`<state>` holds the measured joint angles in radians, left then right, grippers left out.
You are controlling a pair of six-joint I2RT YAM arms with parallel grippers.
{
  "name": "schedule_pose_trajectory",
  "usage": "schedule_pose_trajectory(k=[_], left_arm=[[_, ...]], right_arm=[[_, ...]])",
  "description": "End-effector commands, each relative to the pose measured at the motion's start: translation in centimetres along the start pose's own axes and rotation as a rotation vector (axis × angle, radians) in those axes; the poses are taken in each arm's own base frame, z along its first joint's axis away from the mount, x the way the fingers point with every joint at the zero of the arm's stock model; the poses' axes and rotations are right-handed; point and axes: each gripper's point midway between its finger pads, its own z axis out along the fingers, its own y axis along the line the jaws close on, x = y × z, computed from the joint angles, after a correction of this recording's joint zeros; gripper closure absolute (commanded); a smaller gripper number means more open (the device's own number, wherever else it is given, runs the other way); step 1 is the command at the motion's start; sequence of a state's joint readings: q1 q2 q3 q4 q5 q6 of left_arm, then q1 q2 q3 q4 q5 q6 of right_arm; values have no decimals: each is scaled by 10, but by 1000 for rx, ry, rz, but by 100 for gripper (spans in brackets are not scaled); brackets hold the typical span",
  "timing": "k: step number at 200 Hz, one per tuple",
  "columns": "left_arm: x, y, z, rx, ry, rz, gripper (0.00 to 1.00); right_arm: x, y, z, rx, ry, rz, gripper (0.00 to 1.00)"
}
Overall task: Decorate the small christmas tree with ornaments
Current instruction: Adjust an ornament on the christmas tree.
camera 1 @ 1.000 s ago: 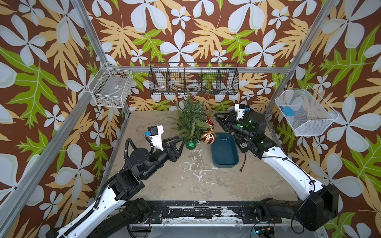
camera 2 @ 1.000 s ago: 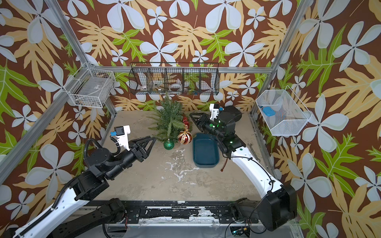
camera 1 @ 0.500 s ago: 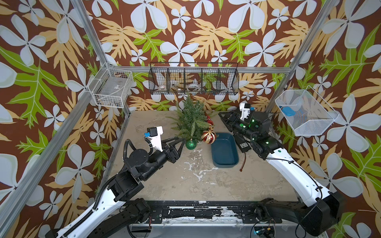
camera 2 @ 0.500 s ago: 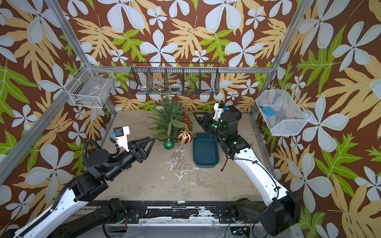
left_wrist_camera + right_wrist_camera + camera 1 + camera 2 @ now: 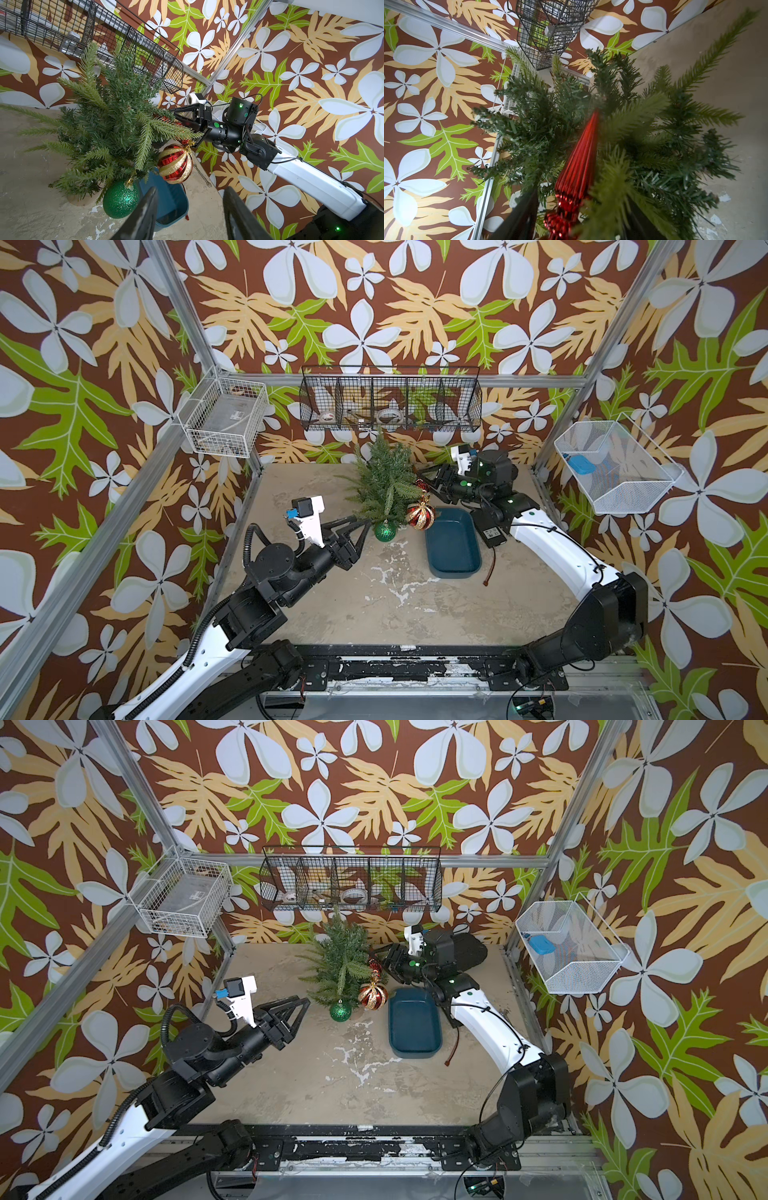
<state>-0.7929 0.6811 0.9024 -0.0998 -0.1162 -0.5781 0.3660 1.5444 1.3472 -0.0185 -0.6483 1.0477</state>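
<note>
The small christmas tree [image 5: 384, 481] [image 5: 340, 965] stands at the back of the table. A green glitter ball [image 5: 385, 531] [image 5: 120, 199] and a red-and-gold ball [image 5: 420, 515] [image 5: 175, 164] hang from its low front branches. A slim dark red drop [image 5: 579, 166] [image 5: 422, 485] sits among the branches on the tree's right side. My right gripper [image 5: 426, 481] [image 5: 580, 218] is open, with its jaws either side of the drop's cap end and a gap showing. My left gripper [image 5: 363, 535] [image 5: 190, 207] is open and empty, just left of the green ball.
A dark blue tray [image 5: 455, 573] lies right of the tree, with a black box [image 5: 490, 535] and a thin cable beside it. A black wire basket [image 5: 390, 404] hangs above the tree. White wire baskets [image 5: 226, 418] [image 5: 615, 468] hang on both side walls.
My right gripper's jaws have spread apart around the red drop, and its arm has shifted slightly left. The left arm has barely moved.
</note>
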Motion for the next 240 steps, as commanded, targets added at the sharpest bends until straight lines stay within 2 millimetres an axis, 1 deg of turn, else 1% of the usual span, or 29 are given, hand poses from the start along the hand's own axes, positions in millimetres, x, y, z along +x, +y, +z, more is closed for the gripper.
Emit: schedule_pose_trajectory(k=[1,30,49,60,112,143,163,166,173,199,225,240], left_arm=[[-1,3,0,-17,-6,17,47],[0,5,1,-22,-4,19,47],[0,5,-1,-24,-10,20,47],[0,6,-1,-28,-11,20,47],[0,5,-1,-23,-11,21,47],[1,6,-2,-21,-10,17,47],[0,6,-4,-19,-13,16,47],[1,6,-3,-21,-11,15,47],[1,6,-4,-19,-11,16,47],[1,5,-5,-16,-13,15,47],[0,5,-5,-14,-17,14,47],[1,5,-4,-11,-14,12,47]], right_arm=[[6,17,7,-79,53,-2,38],[9,19,14,-110,75,28,43],[12,22,14,-143,89,48,52],[11,25,12,-154,82,49,55],[1,47,-10,-189,-15,5,62],[-4,50,-27,-187,-88,20,63],[-4,42,-43,-169,-153,50,63],[-7,40,-46,-162,-181,56,63],[-7,36,-52,-153,-207,69,62],[-3,21,-67,-117,-272,128,62],[7,2,-73,-87,-286,199,61],[11,-5,-75,-79,-294,221,59]])
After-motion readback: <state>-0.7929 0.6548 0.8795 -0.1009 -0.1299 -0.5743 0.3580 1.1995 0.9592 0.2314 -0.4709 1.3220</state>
